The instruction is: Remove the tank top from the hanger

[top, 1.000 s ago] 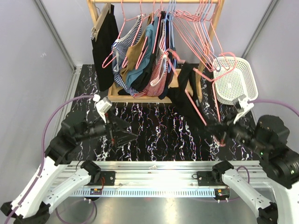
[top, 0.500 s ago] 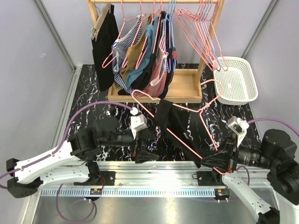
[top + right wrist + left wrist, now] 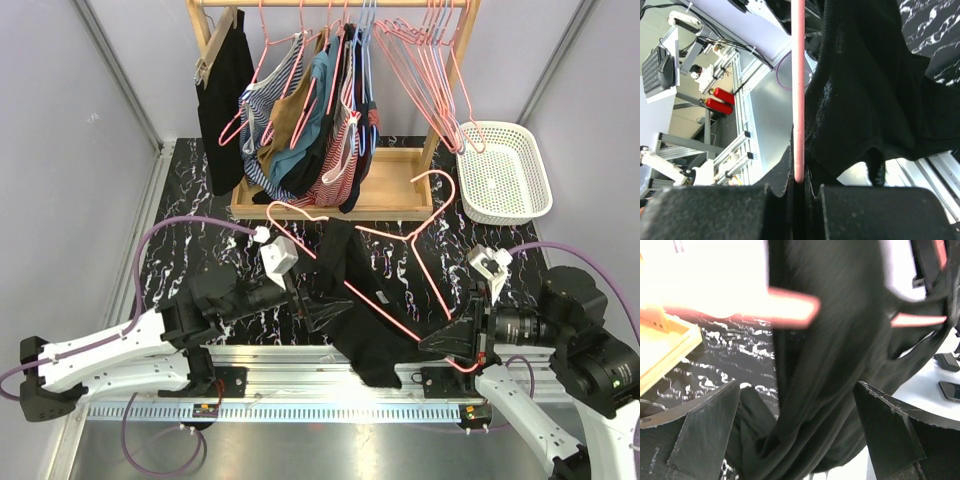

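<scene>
A black tank top [image 3: 345, 262] hangs on a pink wire hanger [image 3: 385, 308] that lies tilted over the front middle of the table. My right gripper [image 3: 443, 345] is shut on one end of that hanger; in the right wrist view the pink rod [image 3: 798, 90] is clamped in the right gripper [image 3: 799, 186], with black fabric [image 3: 865, 100] draped beside it. My left gripper [image 3: 325, 312] is open at the garment's left side. In the left wrist view the black cloth [image 3: 815, 390] hangs between the wide-apart fingers [image 3: 705, 427], and blurred pink hanger bars [image 3: 790, 307] cross above.
A wooden rack [image 3: 385, 190] at the back carries several garments [image 3: 300, 120] and empty pink hangers [image 3: 430, 70]. A white basket [image 3: 505, 170] stands at the back right. The tank top's hem droops over the aluminium rail [image 3: 300, 358] at the table's front edge.
The right gripper has pulled the hanger and tank top from beside the rack to the table's front. The left arm has swung in to the middle, its open fingers now around the hanging cloth.
</scene>
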{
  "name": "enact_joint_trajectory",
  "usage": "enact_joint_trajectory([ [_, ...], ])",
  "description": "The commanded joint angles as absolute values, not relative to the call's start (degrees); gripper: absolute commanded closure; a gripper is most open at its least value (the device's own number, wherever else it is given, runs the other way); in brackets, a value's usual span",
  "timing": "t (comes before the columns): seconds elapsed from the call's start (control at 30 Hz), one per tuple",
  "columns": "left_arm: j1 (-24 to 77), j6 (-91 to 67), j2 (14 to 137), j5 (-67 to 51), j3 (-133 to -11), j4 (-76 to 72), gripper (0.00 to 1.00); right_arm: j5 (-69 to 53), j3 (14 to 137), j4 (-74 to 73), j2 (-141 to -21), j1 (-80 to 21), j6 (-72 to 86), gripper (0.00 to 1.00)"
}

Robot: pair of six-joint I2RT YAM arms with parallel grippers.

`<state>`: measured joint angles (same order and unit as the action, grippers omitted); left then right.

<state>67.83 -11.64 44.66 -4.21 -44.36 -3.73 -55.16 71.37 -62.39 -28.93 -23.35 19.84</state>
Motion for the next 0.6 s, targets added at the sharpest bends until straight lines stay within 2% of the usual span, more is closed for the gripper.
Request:
enact_joint_trajectory([
  [0.0,68.4,-10.4,46.1,-4.0,-45.8,-14.6,0.01,-56.5,70.1,-57.7,-28.7,-23.5,21.3,1.00],
  [0.03,68.3,-10.0,47.3,-4.4,-46.5,-14.2,0.07,-55.8,70.0,-58.1,-28.9,-23.5,20.7,1.00],
  [0.07,68.4,-9.9,47.7,-4.5,-47.6,-12.9,0.22,-53.5,70.2,-59.0,-29.4,-23.5,20.2,1.00],
  [0.13,68.4,-10.1,47.6,-3.5,-48.2,-11.6,0.36,-49.2,71.5,-62.9,-30.1,-23.5,17.9,1.00],
  [0.17,68.3,-10.3,47.3,-2.3,-48.1,-9.6,0.53,-45.7,71.7,-64.4,-30.9,-23.6,17.1,1.00],
  [0.27,68.3,-10.8,44.0,6.6,-46.9,-4.5,0.85,-44.1,70.5,-67.8,-31.5,-23.5,15.4,1.00],
  [0.37,68.3,-10.7,36.7,17.8,-44.8,-1.3,0.90,-45.1,67.3,-67.9,-30.8,-23.6,15.3,1.00],
  [0.47,68.3,-9.8,32.5,23.6,-44.0,-0.2,0.99,-46.7,66.3,-67.9,-29.9,-23.7,15.5,1.00],
  [0.57,68.2,-8.4,29.3,29.1,-44.3,3.1,1.00,-51.2,64.3,-67.2,-29.0,-23.9,16.1,1.00],
])
